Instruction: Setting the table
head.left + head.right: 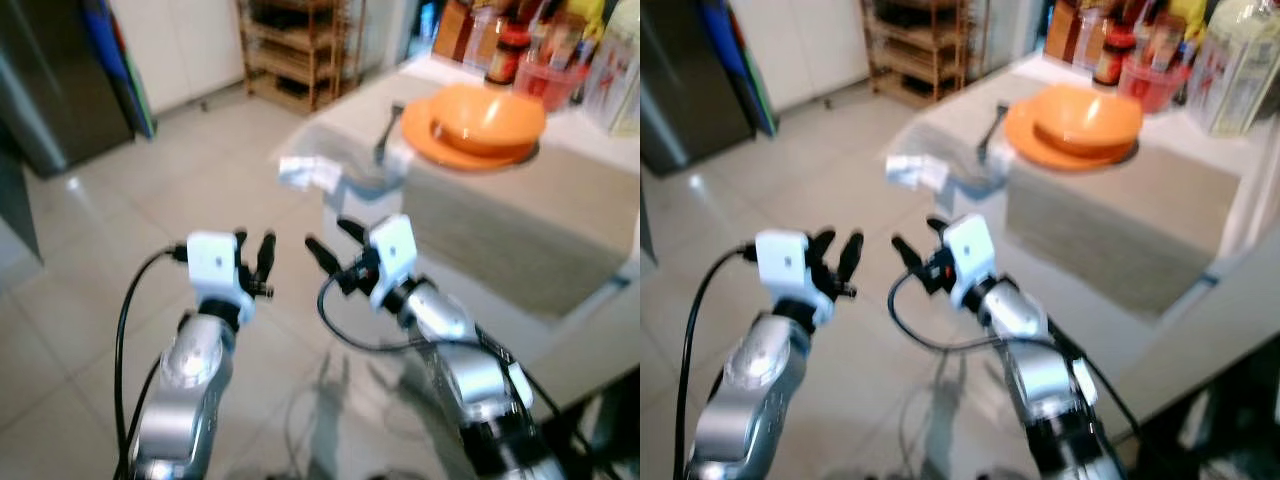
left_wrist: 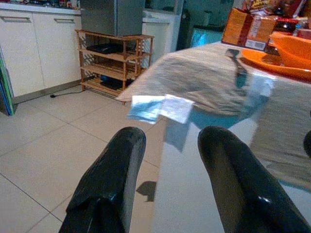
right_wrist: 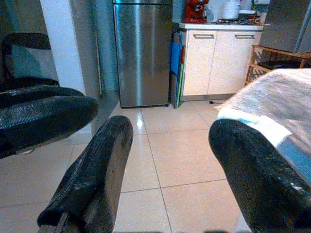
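An orange bowl [image 1: 490, 112] sits on an orange plate [image 1: 462, 148] at the far side of the table [image 1: 585, 345]. A dark utensil [image 1: 385, 133] lies just left of the plate. A beige placemat [image 1: 510, 225] covers the table in front of them. My left gripper [image 1: 253, 250] and right gripper [image 1: 328, 236] are raised side by side over the floor, short of the table's near corner. Both are open with nothing between the fingers. The left wrist view looks past its fingers [image 2: 109, 179] at the table corner and plate [image 2: 277, 60].
A white tag [image 1: 308, 172] hangs at the table's corner. Jars and a red container [image 1: 548, 75] crowd the back of the table. A wooden rack [image 1: 295, 50] stands beyond, a steel fridge [image 3: 142, 51] and white cabinets [image 3: 221, 60] off to the left. Tiled floor [image 1: 130, 250] lies below.
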Controlling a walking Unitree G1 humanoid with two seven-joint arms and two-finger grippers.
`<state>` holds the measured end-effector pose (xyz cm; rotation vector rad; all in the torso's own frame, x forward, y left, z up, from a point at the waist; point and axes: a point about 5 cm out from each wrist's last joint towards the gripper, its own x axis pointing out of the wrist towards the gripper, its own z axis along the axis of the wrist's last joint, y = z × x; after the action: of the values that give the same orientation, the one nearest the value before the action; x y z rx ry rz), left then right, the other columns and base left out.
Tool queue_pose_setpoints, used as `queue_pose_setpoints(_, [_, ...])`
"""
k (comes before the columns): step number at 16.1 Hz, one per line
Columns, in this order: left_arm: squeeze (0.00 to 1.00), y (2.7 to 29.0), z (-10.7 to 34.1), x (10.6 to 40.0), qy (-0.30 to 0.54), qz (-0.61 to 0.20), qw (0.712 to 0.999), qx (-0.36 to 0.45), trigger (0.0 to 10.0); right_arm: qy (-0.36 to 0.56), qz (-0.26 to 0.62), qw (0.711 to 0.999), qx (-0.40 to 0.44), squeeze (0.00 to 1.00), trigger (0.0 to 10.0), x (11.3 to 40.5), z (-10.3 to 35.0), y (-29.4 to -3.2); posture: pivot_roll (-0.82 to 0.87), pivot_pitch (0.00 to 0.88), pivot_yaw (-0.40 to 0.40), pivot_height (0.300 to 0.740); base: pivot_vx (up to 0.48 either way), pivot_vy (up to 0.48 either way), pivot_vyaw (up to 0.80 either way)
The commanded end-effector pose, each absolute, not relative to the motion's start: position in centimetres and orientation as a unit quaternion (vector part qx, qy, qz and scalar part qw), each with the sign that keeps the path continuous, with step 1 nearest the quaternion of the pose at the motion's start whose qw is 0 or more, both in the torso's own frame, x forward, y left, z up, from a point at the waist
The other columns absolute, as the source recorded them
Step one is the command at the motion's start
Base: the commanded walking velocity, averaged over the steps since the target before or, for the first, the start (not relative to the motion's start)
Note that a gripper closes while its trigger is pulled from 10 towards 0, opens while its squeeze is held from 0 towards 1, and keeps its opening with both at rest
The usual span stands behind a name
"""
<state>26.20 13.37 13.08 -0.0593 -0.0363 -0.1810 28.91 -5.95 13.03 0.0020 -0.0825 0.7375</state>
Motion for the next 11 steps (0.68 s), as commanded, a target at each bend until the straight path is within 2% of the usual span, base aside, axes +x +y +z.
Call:
queue_pose_setpoints(1, [0.00, 14.1, 12.9, 26.1, -0.016, -0.077, 0.997, -0.022, 10.0, -0.055, 0.364, 0.930, 0.007, 0.00, 10.0, 29.0, 13.9, -5.3, -0.06, 0.088, 0.012, 0.740, 0.000, 0.480, 0.00])
queue_pose_setpoints(2, [0.00, 14.2, 13.2, 26.0, -0.030, -0.076, 0.996, -0.023, 10.0, -0.055, 0.363, 0.930, 0.007, 0.00, 10.0, 29.1, 14.0, -5.3, -0.06, 0.088, 0.011, 0.740, 0.000, 0.334, 0.00])
queue_pose_setpoints(5, [0.00, 14.5, 13.6, 25.8, -0.038, -0.070, 0.997, -0.007, 10.0, -0.067, 0.363, 0.929, 0.030, 0.00, 10.0, 29.3, 14.7, -5.6, -0.06, 0.088, 0.007, 0.740, 0.097, 0.000, 0.00])
queue_pose_setpoints(8, [0.00, 14.6, 14.0, 25.9, -0.052, -0.069, 0.996, -0.008, 10.0, -0.094, 0.360, 0.928, 0.033, 0.00, 10.0, 29.7, 16.1, -5.9, -0.05, 0.083, 0.003, 0.740, 0.435, 0.000, 0.74])
queue_pose_setpoints(11, [0.00, 14.5, 14.2, 25.9, -0.055, -0.071, 0.996, -0.009, 10.0, -0.093, 0.344, 0.934, 0.032, 0.00, 10.0, 30.0, 16.4, -5.7, -0.05, 0.082, 0.001, 0.740, 0.480, 0.000, 0.15])
